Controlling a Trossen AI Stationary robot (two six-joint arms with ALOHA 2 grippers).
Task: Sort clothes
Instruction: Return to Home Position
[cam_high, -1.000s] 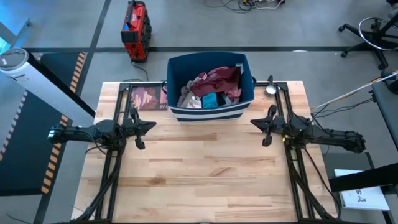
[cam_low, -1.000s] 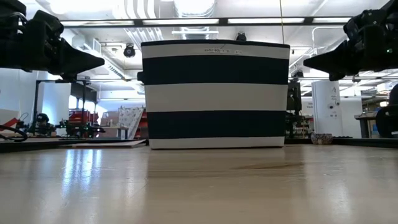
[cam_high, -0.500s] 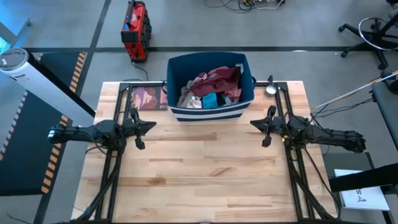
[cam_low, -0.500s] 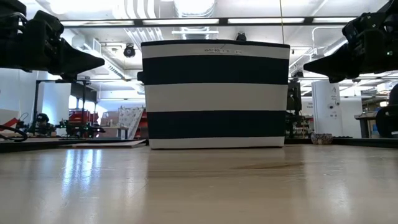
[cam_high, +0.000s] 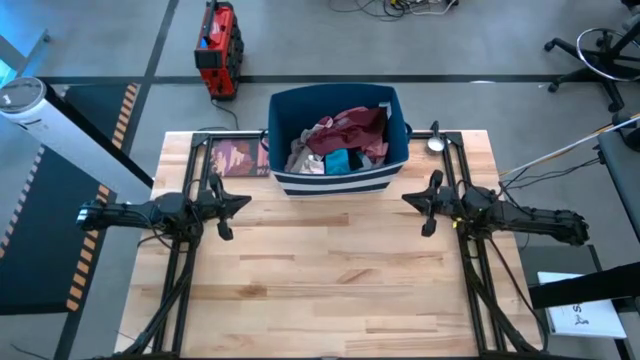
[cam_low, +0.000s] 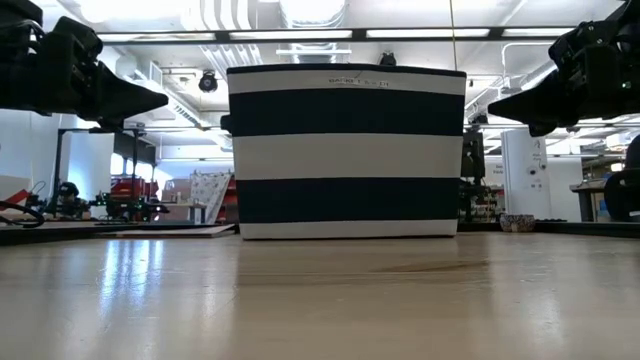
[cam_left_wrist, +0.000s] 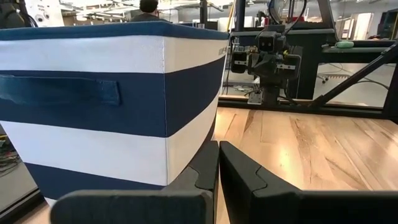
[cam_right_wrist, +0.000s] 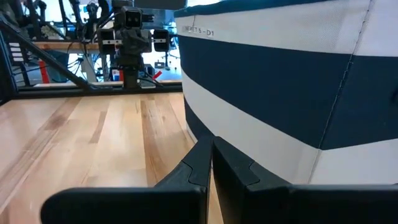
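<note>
The clothes (cam_high: 338, 140), maroon, beige, teal, pale pink and grey pieces, lie heaped inside the dark blue bin with white stripes (cam_high: 338, 182) at the table's far middle. My left gripper (cam_high: 245, 202) hovers shut and empty left of the bin, above the table. My right gripper (cam_high: 408, 199) hovers shut and empty right of the bin. Both point toward each other. The low view shows only the bin's striped front (cam_low: 346, 150); the clothes are hidden there.
A picture card (cam_high: 238, 157) lies on the table left of the bin. A small round metal thing (cam_high: 436, 143) sits at the far right. The bare wooden table (cam_high: 330, 280) stretches in front of the bin. A red machine (cam_high: 217, 45) stands on the floor beyond.
</note>
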